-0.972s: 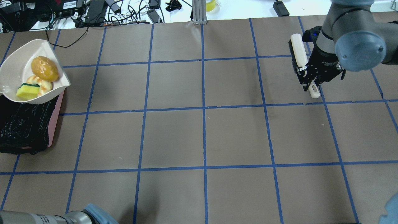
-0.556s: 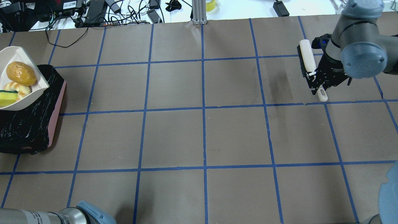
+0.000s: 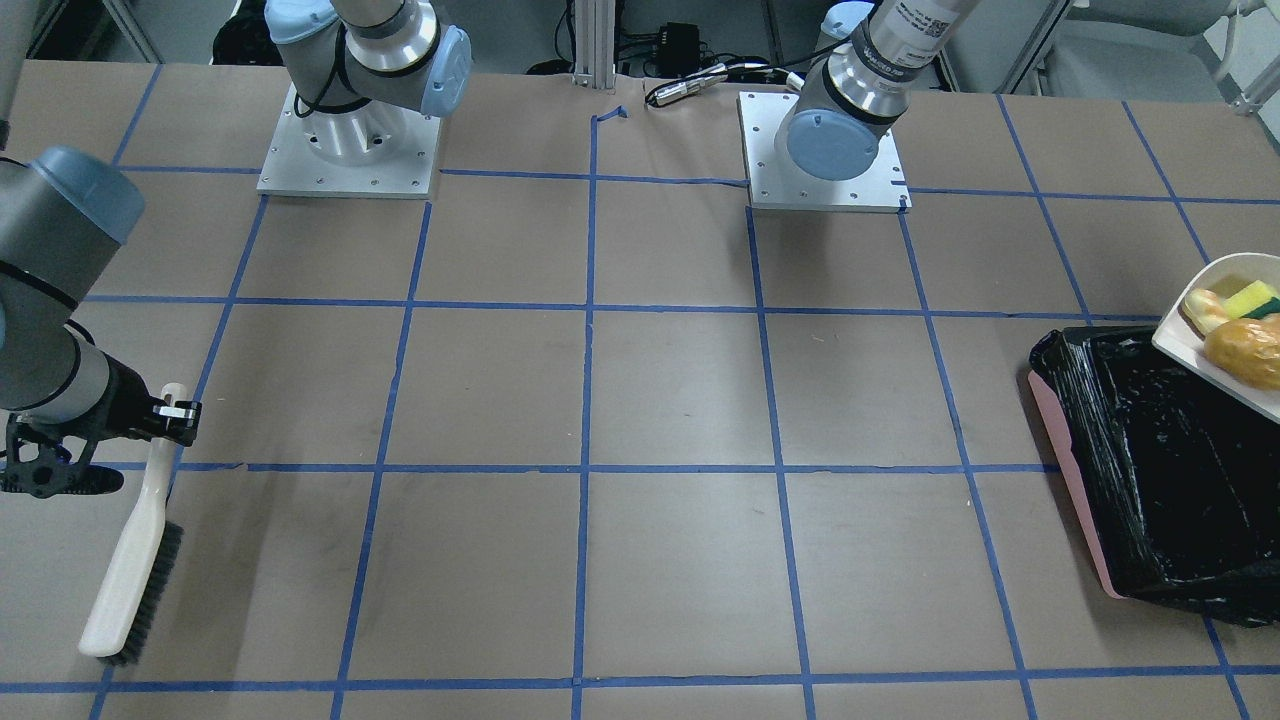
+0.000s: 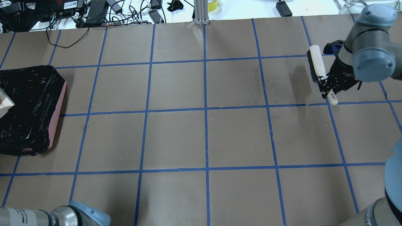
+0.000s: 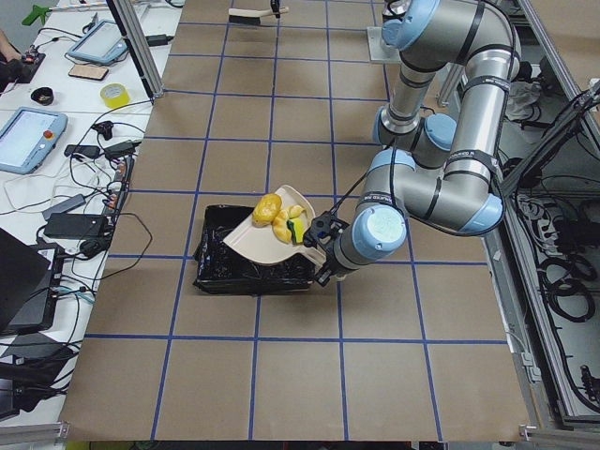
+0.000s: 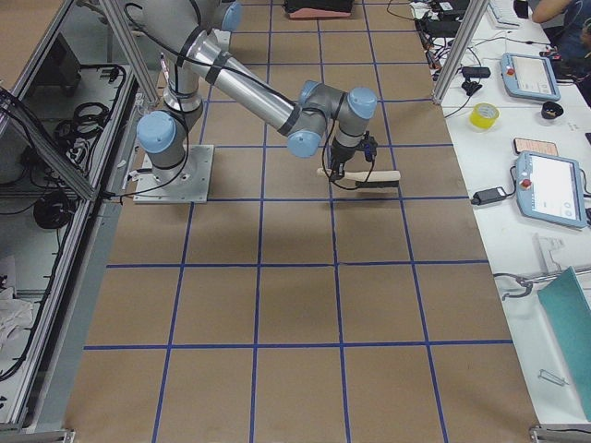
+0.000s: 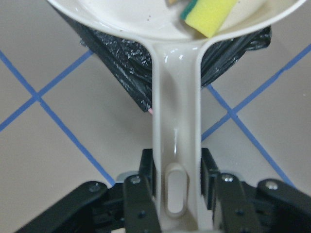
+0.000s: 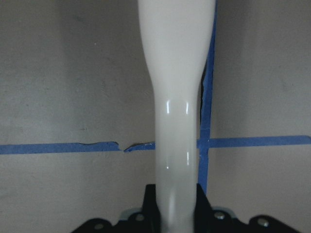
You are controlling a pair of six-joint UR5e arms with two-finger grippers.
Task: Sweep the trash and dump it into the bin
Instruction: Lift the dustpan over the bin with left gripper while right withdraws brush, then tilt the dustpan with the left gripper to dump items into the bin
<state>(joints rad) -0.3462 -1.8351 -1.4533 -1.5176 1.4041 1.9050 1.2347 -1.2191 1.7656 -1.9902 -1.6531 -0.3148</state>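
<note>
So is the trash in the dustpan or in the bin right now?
In the dustpan: lump, croissant piece and sponge sit in it, held over the bin by the left tool.

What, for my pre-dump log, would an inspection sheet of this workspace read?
surface: brown paper table cover with a blue tape grid, no spills seen.
job's things: golden-brown potato-like lump, tan croissant-like piece and yellow sponge wedge with green backing lie in the cream plastic dustpan, held above the pink-sided bin lined with a black bag.
clutter: nothing seen.
grippers: left gripper, fingers shut on the dustpan handle; right gripper, shut on the handle of the cream brush with dark bristles.
cables: black cable loop strays onto the far table edge.
surroundings: benches with tablets and a yellow tape roll.
</note>
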